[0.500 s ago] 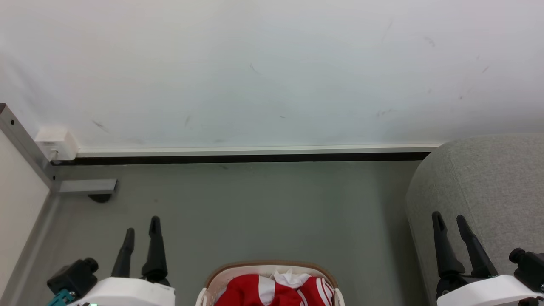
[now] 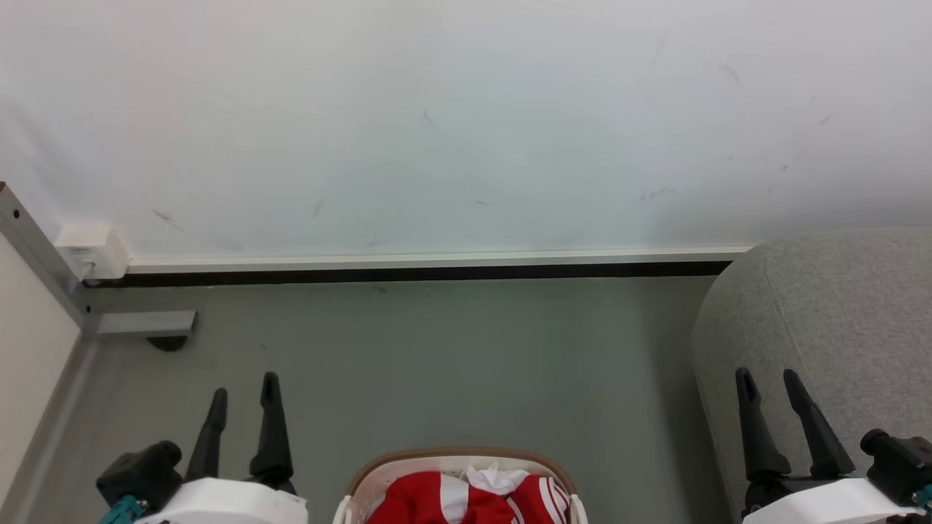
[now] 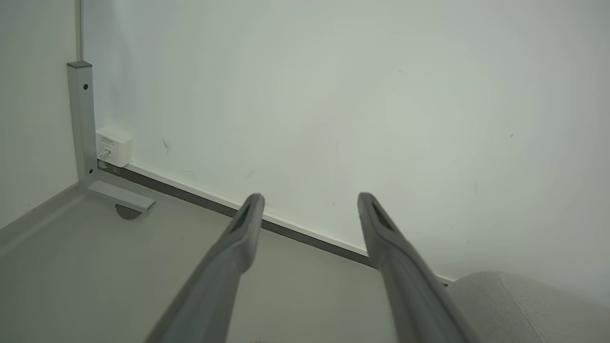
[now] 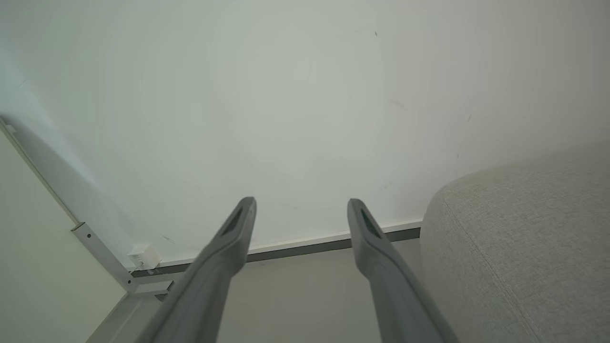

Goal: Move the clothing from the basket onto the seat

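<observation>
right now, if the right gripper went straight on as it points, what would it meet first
Probably the wall, just above its skirting. The seat lies to the side of the right gripper; clearance is unclear.

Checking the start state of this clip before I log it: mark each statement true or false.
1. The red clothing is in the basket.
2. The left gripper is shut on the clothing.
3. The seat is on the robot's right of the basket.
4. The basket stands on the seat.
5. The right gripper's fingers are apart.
1. True: the clothing lies inside the basket.
2. False: the left gripper is open and holds nothing, off to the left of the basket.
3. True: the seat is on the right.
4. False: the basket is apart from the seat, with grey floor between them.
5. True: the right gripper is open, in front of the seat.
</observation>
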`<state>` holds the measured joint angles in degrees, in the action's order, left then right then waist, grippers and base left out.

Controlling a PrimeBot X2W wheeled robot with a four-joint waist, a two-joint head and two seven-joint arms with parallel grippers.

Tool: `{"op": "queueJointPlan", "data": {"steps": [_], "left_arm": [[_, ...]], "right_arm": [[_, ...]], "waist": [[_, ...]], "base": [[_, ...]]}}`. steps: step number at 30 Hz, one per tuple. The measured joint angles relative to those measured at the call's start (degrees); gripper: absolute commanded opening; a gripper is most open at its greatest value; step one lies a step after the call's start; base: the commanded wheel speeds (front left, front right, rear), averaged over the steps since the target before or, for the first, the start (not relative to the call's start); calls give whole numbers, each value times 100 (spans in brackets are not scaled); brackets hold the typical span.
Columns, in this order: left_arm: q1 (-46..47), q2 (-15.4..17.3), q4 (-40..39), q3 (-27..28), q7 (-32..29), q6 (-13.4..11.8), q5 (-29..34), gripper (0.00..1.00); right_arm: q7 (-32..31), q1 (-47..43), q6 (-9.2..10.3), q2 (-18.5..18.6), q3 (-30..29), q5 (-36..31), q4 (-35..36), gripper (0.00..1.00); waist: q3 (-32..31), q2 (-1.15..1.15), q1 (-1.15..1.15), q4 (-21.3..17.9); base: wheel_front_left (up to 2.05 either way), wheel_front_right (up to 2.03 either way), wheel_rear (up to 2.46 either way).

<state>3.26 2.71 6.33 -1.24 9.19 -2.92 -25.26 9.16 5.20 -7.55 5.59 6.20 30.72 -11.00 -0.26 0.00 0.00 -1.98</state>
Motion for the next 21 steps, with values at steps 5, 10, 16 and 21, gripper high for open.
{"op": "queueJointPlan", "data": {"steps": [5, 10, 16, 21], "left_arm": [[-3, 2, 0, -25, 59, -18, 281, 100], [-3, 2, 0, -62, 147, -44, 513, 100], [-3, 3, -11, -90, 210, -68, 823, 100], [-4, 4, -11, -107, 280, -105, 1084, 100]], "right_arm": [[70, 0, 0, -5, -14, -227, -10, 100], [149, 1, 0, -3, 37, -449, -11, 100], [216, 1, 0, 1, 98, -711, -21, 100], [285, 5, 0, 11, 147, -906, -43, 100]], "waist": [[-5, 0, 0, -13], [-13, 0, 0, -29], [-20, 0, 0, -46], [-24, 0, 0, -59]], "base": [[0, 0, 0], [0, 0, 0], [0, 0, 0], [0, 0, 0]]}}
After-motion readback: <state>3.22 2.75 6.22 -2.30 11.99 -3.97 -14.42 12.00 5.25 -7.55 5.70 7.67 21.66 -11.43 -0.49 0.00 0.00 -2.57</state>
